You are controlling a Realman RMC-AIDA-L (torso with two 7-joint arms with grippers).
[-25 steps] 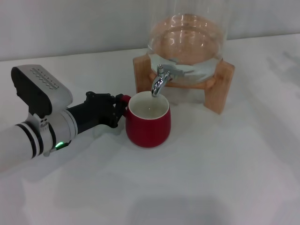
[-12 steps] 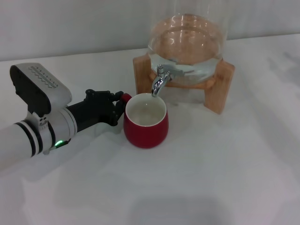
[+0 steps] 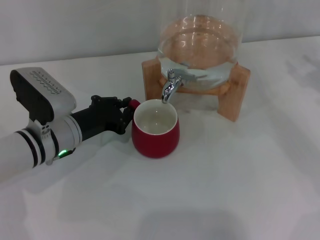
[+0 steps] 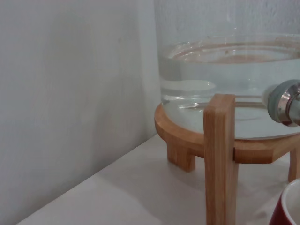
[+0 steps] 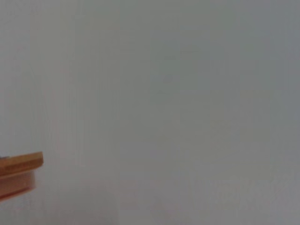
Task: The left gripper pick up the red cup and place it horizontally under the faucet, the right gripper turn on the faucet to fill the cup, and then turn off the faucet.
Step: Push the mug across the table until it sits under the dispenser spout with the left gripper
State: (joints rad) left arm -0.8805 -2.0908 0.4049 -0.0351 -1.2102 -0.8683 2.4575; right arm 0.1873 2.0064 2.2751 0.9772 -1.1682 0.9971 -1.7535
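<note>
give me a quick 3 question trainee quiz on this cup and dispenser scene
1. True or false: the glossy dark-red ceramic cup lies on its side.
2. What is directly above the cup's rim? A) chrome faucet spout B) wooden stand leg C) right gripper
3. Fill in: the black-fingered left gripper is at the cup's ____.

Key: 1 false, it stands upright; 2 A; 3 handle.
</note>
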